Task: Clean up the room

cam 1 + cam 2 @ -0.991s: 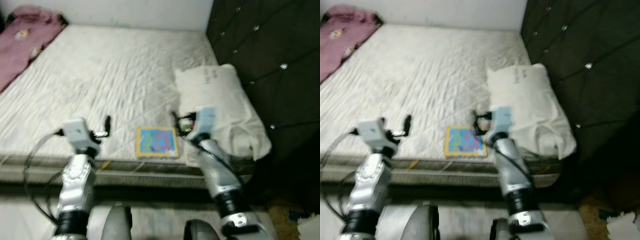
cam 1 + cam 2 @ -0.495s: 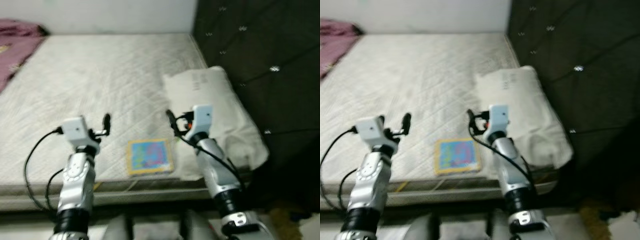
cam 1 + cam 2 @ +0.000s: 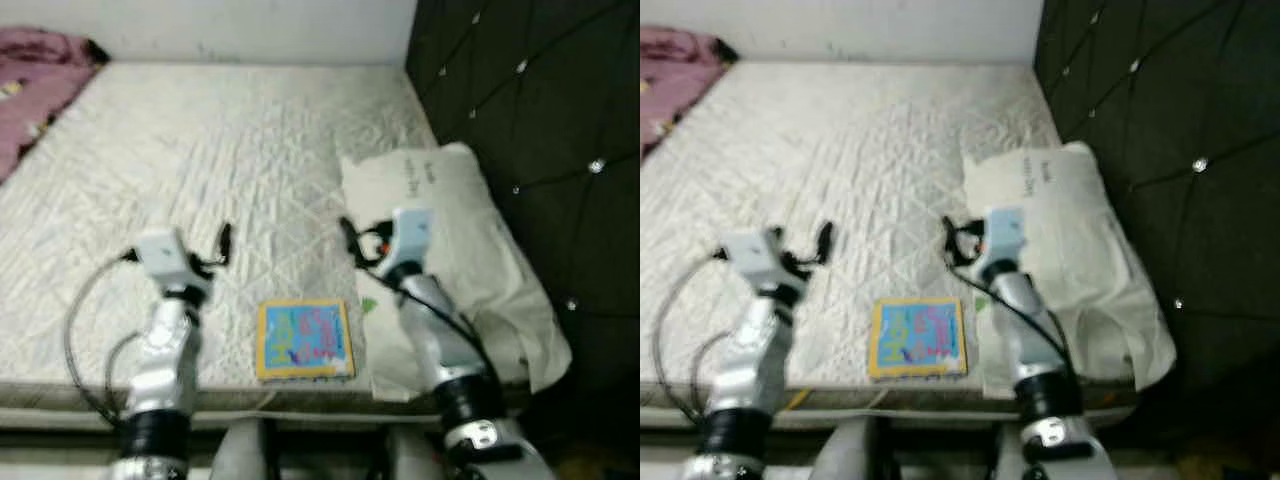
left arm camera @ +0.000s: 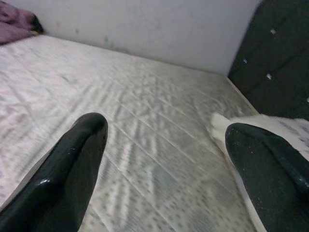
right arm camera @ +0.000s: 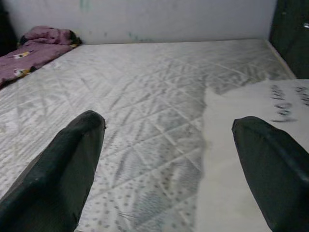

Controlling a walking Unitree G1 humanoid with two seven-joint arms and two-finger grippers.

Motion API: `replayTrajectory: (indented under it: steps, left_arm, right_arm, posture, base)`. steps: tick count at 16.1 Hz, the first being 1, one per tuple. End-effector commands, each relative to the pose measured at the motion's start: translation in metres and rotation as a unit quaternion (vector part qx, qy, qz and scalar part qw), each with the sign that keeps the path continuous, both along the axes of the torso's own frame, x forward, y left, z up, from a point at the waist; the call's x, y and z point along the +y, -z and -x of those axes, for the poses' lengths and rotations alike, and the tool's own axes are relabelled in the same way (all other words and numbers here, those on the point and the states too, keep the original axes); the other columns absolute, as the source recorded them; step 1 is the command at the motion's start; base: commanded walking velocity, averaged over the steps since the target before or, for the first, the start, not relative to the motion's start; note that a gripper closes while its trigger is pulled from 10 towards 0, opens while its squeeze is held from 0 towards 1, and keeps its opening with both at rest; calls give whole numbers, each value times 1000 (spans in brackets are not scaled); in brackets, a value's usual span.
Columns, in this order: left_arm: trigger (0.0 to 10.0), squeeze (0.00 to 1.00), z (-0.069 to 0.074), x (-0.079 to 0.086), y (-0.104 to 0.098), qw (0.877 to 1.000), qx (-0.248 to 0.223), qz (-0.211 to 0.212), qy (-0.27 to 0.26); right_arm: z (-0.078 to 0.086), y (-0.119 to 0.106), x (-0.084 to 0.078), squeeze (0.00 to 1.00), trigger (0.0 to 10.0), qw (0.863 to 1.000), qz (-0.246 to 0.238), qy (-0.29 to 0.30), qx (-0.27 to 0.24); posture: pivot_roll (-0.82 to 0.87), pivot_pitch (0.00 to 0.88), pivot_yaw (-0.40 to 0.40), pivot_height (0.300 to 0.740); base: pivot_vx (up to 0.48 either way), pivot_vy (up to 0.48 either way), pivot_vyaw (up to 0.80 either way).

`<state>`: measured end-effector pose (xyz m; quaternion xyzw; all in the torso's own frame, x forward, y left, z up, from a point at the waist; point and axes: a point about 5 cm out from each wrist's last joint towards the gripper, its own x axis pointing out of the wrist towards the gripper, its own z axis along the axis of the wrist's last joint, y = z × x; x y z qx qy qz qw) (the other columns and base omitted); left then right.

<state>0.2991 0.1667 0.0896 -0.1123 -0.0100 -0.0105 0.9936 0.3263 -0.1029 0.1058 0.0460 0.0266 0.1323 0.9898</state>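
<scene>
Our view has closed on the mattress [image 3: 200,130] since a second ago; left gripper [image 3: 226,243] hovers left of the book [image 3: 303,339], jaws wide, empty; the book lies at the mattress's near edge; right gripper [image 3: 347,238], jaws wide, beside the pillow [image 3: 450,230]; pickup likely next.

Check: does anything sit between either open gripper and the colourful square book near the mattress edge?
Nothing visible does. The colourful square book lies flat on bare quilted mattress, between left gripper and right gripper; the white pillow lies beside it.
</scene>
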Motion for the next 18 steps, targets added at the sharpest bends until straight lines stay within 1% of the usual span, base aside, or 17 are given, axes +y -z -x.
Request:
replayTrajectory:
  steps: [1,2,11,13,16,18]
  left_arm:
    - [10000,0,1,3,1,1000,6,-5,-1]
    - [10000,0,1,3,1,1000,6,-4,-1]
    - [10000,0,1,1,2,1000,9,5,3]
    - [10000,0,1,3,2,1000,10,-5,-7]
    - [10000,0,1,2,-1,1000,2,9,5]
    - [10000,0,1,4,-1,1000,14,7,-1]
  right_arm:
    - [1,2,-2,0,10000,1000,-4,4,6]
    - [1,3,-1,0,10000,1000,-4,4,6]
    - [2,4,-3,0,10000,1000,-7,8,11]
    - [2,4,-3,0,10000,1000,-12,8,13]
    - [2,5,-3,0,10000,1000,-13,9,16]
    - [2,5,-3,0,10000,1000,-14,8,16]
  posture:
    - [-74,20,14,666]
    - [-76,20,14,666]
    - [-78,22,12,666]
    - [-78,22,12,666]
    - [-77,21,12,666]
    - [-77,16,13,666]
  base:
    - [0,0,0]
    - [0,0,0]
    - [0,480,0]
    - [0,0,0]
    - [0,0,0]
    - [0,0,0]
